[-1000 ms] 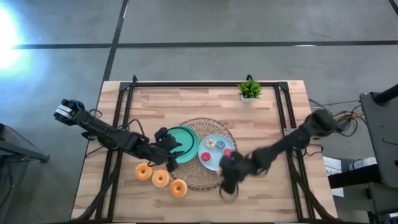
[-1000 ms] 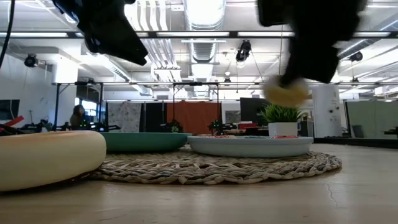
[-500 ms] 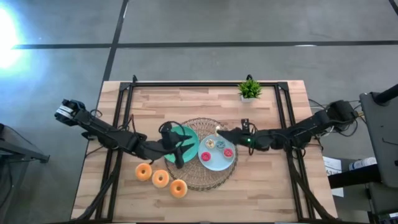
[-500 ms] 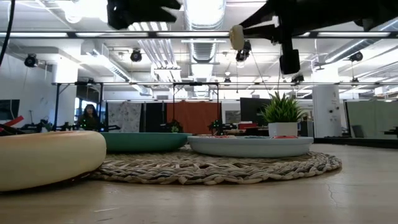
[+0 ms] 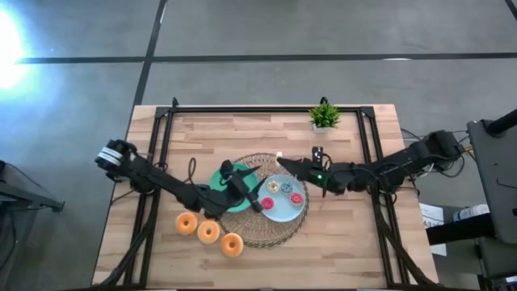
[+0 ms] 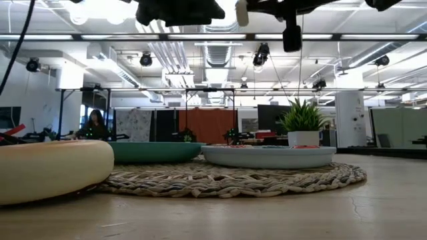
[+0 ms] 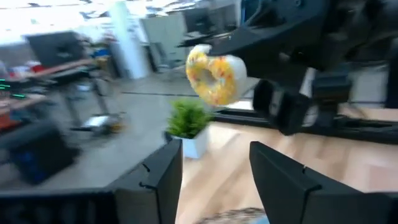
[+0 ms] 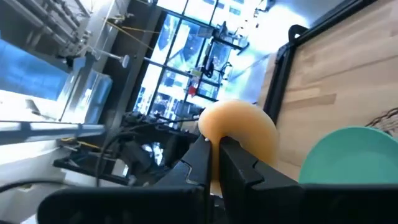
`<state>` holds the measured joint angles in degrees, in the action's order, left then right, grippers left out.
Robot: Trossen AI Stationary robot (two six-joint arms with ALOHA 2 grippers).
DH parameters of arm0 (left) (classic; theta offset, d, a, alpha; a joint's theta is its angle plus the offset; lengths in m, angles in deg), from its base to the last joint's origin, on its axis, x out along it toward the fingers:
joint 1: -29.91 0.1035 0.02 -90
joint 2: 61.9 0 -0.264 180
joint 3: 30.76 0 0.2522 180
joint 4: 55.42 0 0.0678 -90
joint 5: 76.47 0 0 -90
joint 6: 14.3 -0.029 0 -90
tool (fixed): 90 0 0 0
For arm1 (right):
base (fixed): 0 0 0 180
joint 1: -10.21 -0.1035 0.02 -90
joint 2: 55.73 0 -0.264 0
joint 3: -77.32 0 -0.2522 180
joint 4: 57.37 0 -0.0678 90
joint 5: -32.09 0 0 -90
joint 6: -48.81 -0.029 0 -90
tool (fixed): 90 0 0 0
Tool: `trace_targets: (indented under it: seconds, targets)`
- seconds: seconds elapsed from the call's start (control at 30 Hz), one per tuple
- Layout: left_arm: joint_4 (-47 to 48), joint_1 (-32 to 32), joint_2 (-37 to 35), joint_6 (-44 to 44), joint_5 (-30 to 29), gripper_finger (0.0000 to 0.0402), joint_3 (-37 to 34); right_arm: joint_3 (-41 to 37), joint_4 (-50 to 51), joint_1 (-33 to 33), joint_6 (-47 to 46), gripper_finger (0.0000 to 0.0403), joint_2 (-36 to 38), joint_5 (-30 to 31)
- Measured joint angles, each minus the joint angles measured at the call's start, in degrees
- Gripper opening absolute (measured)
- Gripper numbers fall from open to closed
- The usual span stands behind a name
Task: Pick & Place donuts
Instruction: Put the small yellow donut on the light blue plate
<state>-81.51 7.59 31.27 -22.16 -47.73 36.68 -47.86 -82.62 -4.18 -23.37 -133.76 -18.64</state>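
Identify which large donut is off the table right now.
The donut pinched in the right gripper, raised above the woven mat. The three orange donuts lie in a row at the mat's edge.

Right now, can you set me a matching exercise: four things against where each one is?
Things:
1. plant
2. blue plate
3. donut
4. green plate

Places:
a. in the right pincer, above the mat
b. partly under the left arm
c. far table edge
d. under the small donuts

Pairs: 1-c, 2-d, 3-a, 4-b
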Motion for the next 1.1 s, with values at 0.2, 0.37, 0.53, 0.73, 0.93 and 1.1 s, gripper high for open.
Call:
trace_targets:
  seconds: [0.2,0.37,0.53,0.73,0.93,1.1]
  targets:
    - [-0.2,1.1,4.2,-4.3,0.4,0.0167,7.3,-0.5,0.1,0.0,-3.6,0.0013,-1.0,-0.1]
    - [0.0,2.1,5.4,-5.0,0.0,0.0168,9.4,-0.7,-0.2,0.0,-3.8,0.0013,-1.1,-0.1]
    - [0.3,3.2,5.3,-4.3,2.1,0.0168,9.0,-0.7,-0.3,0.0,-4.4,0.0013,-1.0,-1.6]
    - [3.1,4.7,5.3,-1.8,6.8,0.0168,9.0,-0.8,-0.2,0.0,-5.6,0.0013,-0.9,-1.6]
    - [4.0,6.2,5.3,-1.2,5.5,0.0167,8.9,-0.8,-0.4,0.1,-5.5,0.0013,-0.8,-2.0]
    - [4.2,6.7,5.3,-1.2,5.3,0.0146,8.9,-0.8,-0.3,0.1,-5.4,0.0015,-0.7,-2.0]
